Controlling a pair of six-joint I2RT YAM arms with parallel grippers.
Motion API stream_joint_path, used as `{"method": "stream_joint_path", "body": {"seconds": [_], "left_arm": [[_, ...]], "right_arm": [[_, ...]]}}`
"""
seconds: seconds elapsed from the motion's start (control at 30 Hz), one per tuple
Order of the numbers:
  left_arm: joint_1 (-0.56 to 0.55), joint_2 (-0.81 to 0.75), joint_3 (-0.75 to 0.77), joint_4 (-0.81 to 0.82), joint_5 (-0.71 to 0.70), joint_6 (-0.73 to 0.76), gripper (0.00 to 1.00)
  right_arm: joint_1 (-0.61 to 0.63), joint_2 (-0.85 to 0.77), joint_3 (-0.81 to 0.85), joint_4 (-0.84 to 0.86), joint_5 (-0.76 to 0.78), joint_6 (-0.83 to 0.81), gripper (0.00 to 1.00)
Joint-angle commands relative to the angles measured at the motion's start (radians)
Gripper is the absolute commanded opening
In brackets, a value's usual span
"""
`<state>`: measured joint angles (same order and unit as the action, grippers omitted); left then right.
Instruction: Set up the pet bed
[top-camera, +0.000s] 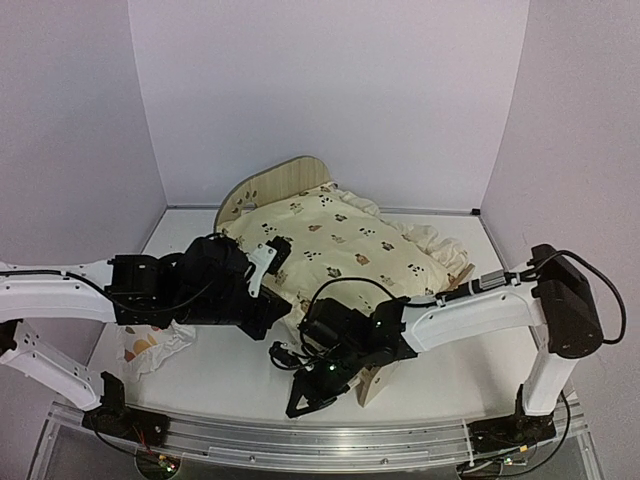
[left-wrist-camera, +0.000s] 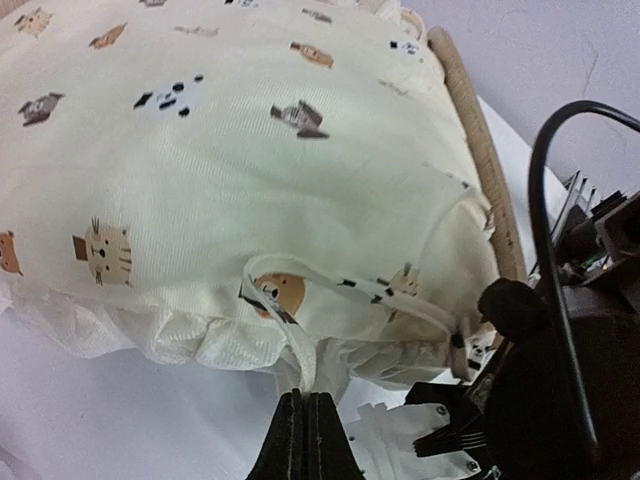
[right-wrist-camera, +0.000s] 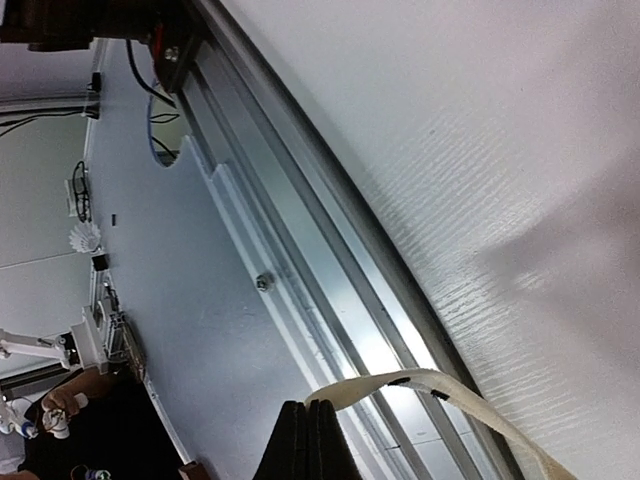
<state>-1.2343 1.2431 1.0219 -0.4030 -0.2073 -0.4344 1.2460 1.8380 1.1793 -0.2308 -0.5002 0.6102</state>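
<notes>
Light-wood pet bed (top-camera: 262, 188) lies under the animal-print cushion (top-camera: 340, 245), long axis running far-left to near-right, and off its near side the left fingers (left-wrist-camera: 290, 440) clamp a cushion tie (left-wrist-camera: 300, 355) just beside it, while the right fingers (right-wrist-camera: 295, 440), aimed away from it, clamp a cream strip (right-wrist-camera: 440, 385).

Lighting was bright, soft and even, with faint shadows on the table (top-camera: 220, 375). Glare streaked the metal rail (right-wrist-camera: 390, 350) in the right wrist view; the cushion (left-wrist-camera: 200, 180) appeared slightly washed out.
</notes>
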Motion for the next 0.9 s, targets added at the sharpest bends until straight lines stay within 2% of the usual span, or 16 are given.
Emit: {"method": "stream_joint_path", "body": {"seconds": [0.0,0.23,0.57,0.67,0.8,0.87], "left_arm": [[-0.004,0.038,-0.04,0.026,-0.026,-0.022,0.0],[-0.003,0.152,-0.016,0.106,0.015,-0.002,0.0],[0.022,0.386,0.162,0.197,0.027,0.074,0.0],[0.037,0.448,0.229,0.205,0.037,0.092,0.0],[0.041,0.491,0.266,0.194,0.063,0.095,0.0],[0.04,0.491,0.252,0.199,0.091,0.081,0.0]], "right_arm": [[0.009,0.008,-0.059,0.021,0.167,-0.021,0.0],[-0.05,-0.085,-0.154,-0.115,0.456,-0.148,0.0],[-0.289,-0.204,-0.206,-0.178,0.524,-0.278,0.0],[-0.309,-0.21,-0.166,-0.227,0.488,-0.299,0.0],[-0.304,-0.211,-0.196,-0.233,0.297,-0.273,0.0],[-0.273,-0.206,-0.23,-0.218,0.264,-0.257,0.0]]}}
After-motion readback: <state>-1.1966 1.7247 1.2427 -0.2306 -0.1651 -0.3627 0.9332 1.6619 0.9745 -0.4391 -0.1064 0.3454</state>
